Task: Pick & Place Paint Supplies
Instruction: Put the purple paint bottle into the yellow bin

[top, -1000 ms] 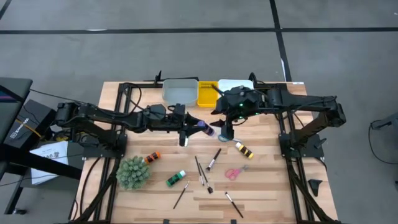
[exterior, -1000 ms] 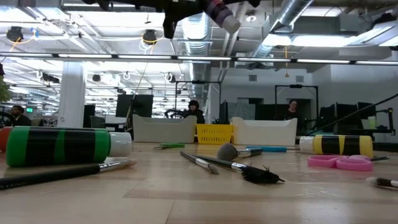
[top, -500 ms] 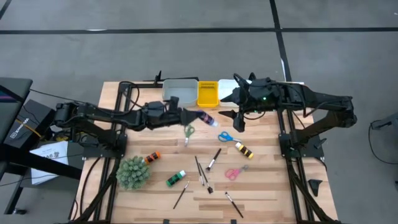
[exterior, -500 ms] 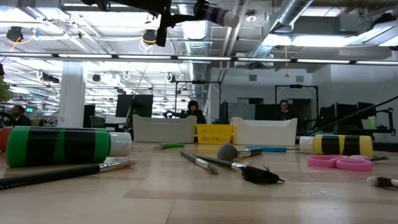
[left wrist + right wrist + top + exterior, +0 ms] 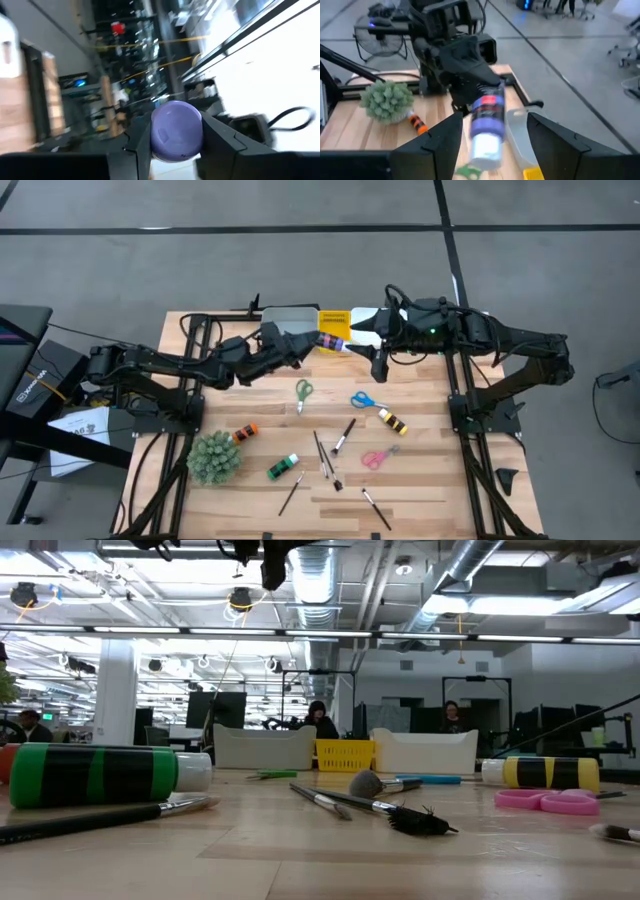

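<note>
The left claw [image 5: 318, 343] is clenched on a purple paint bottle [image 5: 331, 342], holding it in the air over the yellow tray [image 5: 333, 323]; the bottle lies sideways between the fingers [image 5: 137, 145], its rounded purple end [image 5: 176, 131] toward the wrist camera; the right claw [image 5: 375, 352] hangs just beside that bottle, its fingers [image 5: 427, 145] spread and holding nothing; below both claws on the bench [image 5: 430, 480] lie green scissors [image 5: 303, 391], blue scissors [image 5: 365, 400], pink scissors [image 5: 376, 457], a yellow bottle [image 5: 392, 421], a green bottle [image 5: 283, 468], an orange bottle [image 5: 245, 432] and thin brushes [image 5: 343, 437].
</note>
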Controlling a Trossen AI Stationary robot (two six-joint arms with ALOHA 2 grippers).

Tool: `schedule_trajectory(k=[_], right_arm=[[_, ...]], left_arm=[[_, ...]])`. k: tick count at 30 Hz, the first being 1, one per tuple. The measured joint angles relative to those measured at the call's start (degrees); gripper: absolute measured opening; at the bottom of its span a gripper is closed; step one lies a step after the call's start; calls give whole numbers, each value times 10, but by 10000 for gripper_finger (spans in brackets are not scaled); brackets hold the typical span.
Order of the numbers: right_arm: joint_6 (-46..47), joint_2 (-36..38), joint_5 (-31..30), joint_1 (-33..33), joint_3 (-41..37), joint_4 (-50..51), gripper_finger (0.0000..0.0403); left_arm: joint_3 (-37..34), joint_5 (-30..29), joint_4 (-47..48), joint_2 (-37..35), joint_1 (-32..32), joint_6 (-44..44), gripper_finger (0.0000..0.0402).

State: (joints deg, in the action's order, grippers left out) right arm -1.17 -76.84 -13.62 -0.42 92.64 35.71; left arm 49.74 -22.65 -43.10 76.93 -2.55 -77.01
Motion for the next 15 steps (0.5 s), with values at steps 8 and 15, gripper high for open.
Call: schedule_trajectory(k=[8, 15], right_arm=[[-10, 0, 0, 0, 0, -44, 218], [-25, -12, -16, -8, 0, -56, 218]], left_arm=[[0, -25, -72, 0, 0, -11, 121], [0, -26, -85, 0, 0, -13, 123]])
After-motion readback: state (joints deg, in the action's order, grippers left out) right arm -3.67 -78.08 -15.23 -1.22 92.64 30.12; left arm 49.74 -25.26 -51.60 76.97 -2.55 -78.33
